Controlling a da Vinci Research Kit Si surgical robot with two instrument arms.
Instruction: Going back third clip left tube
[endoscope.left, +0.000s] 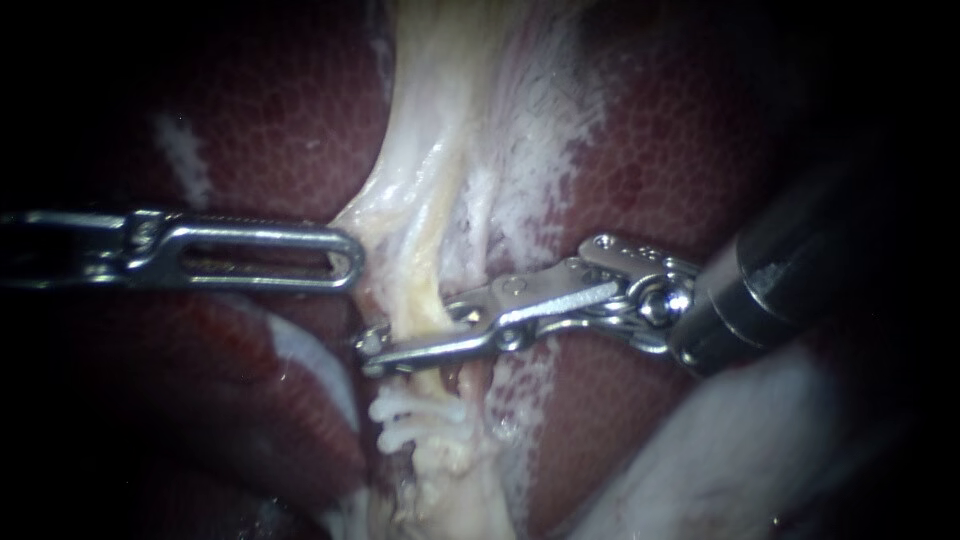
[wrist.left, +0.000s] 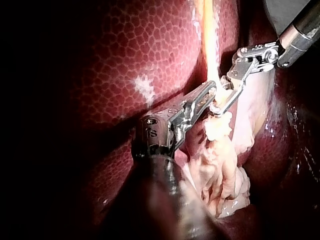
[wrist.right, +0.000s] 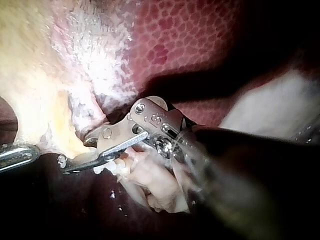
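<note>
R instrument | spread, astride tube | white clips just below

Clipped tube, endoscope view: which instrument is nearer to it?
Right. The right instrument reaches across the tube just above its white clips; the left instrument sits beside it, against the pale tissue.

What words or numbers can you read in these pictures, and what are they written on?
Nothing here can be read.
Tiny stamped marks on the metal wrist of the left instrument: too small and blurred to read.
Tiny stamped marks on the metal wrist of the right instrument: too small to read as well.
The liver and the tube: no words, labels or signs.
</note>
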